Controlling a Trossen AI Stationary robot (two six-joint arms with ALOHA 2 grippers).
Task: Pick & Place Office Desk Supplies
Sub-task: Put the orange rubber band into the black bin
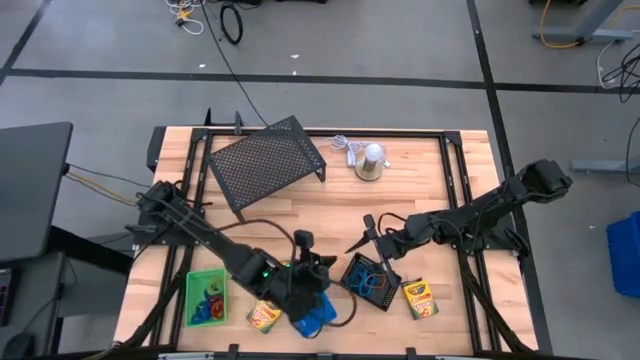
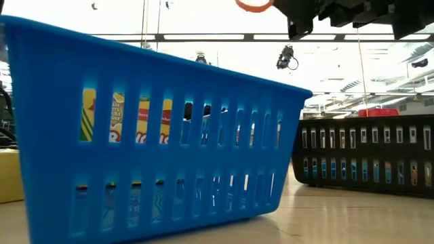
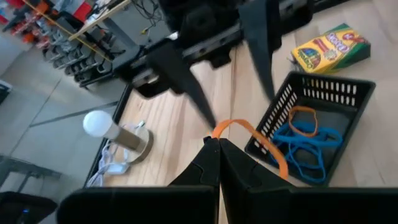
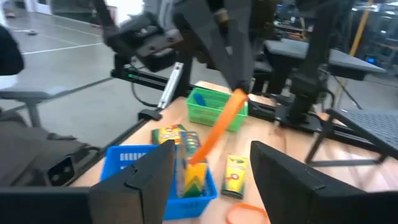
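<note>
Two claws meet above the wooden counter (image 1: 300,215), and much of the scene is blocked or blurred. In the low view a blue slotted plastic tray (image 2: 156,135) fills most of the picture, so only strips of a crayon box (image 2: 88,115) show through its slits. The left claw (image 3: 217,142) has its fingers pressed together, pinching an orange elastic loop (image 3: 249,134) that hangs as a thin curved band above the counter. The right claw (image 4: 214,168) stands spread, its dark fingers either side of that orange band in the right wrist view; whether they touch it cannot be made out. Beneath sits a black mesh tray (image 3: 323,118) holding tangled blue loops (image 3: 308,146) and another orange one. A yellow-green crayon box (image 1: 420,298) lies just beside it. A green plastic tray (image 1: 205,297) sits near the counter's front-left, its contents too small to tell. Farther back stand a large black mesh rack (image 1: 265,160) and a silver dome-shaped thing (image 1: 371,162).
</note>
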